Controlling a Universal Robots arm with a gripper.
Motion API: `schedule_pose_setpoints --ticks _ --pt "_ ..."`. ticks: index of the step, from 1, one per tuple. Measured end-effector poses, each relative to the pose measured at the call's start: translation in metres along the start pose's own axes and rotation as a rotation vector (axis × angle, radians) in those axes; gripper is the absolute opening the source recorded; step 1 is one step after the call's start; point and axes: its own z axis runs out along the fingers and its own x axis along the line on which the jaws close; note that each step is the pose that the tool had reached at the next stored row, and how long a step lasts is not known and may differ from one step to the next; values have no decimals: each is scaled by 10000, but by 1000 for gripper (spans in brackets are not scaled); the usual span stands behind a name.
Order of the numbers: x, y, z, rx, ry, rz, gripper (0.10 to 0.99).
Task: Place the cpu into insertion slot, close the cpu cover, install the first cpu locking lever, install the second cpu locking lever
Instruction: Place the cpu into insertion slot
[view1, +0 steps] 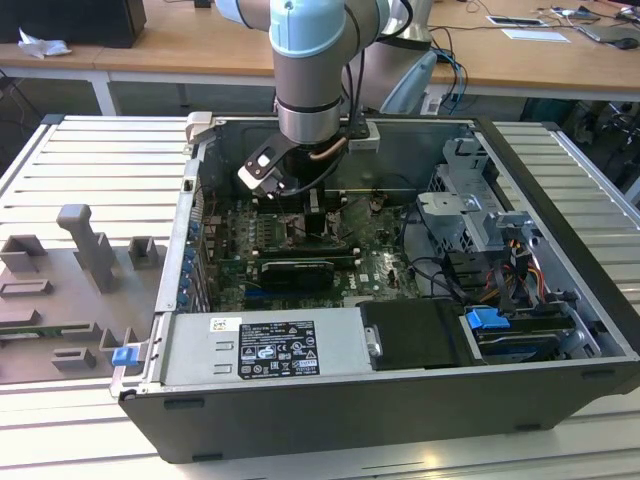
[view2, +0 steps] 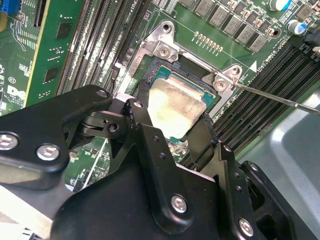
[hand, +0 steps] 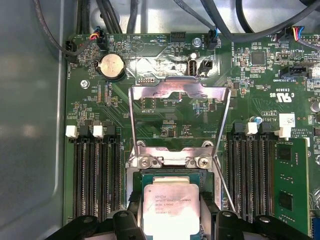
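The gripper (view2: 170, 122) straddles the cpu (view2: 175, 105). Its black body covers the chip's near edge in both wrist views, so I cannot tell whether it clamps the chip or stands loose around it. The cpu lies flat in the insertion slot (view2: 182, 65), silver top up, with the dark socket rim showing along its far side. The near half of the socket is hidden behind the gripper. In the exterior view the robot arm (view1: 308, 90) reaches down into the computer case (view1: 400, 410) and blocks the socket area.

The first wrist view looks straight down and gives the cpu cover (hand: 175, 89). It stands open, hinged at the socket's far edge and turned away from the chip, with the green motherboard (hand: 165, 117) seen through its window. How steeply it tilts I cannot tell. A thin wire locking lever (hand: 225, 185) runs slantwise between the socket and the memory slots (hand: 250, 170). In the second wrist view it is a bright rod crossing over those slots. A coin cell (hand: 112, 66) sits beyond the cover.

The exterior view gives the setting. The case lies open on its side on a ribbed metal table (view1: 100, 170), with a power supply (view1: 265, 345) along its near wall. A grey fixture plate (view1: 70, 290) lies at the exterior view's left, and wooden desks (view1: 200, 40) stand behind
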Motion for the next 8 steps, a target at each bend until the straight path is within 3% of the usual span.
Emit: schedule_pose_setpoints --ticks 8 --pt "0 1 -8 -1 -35 -3 545"
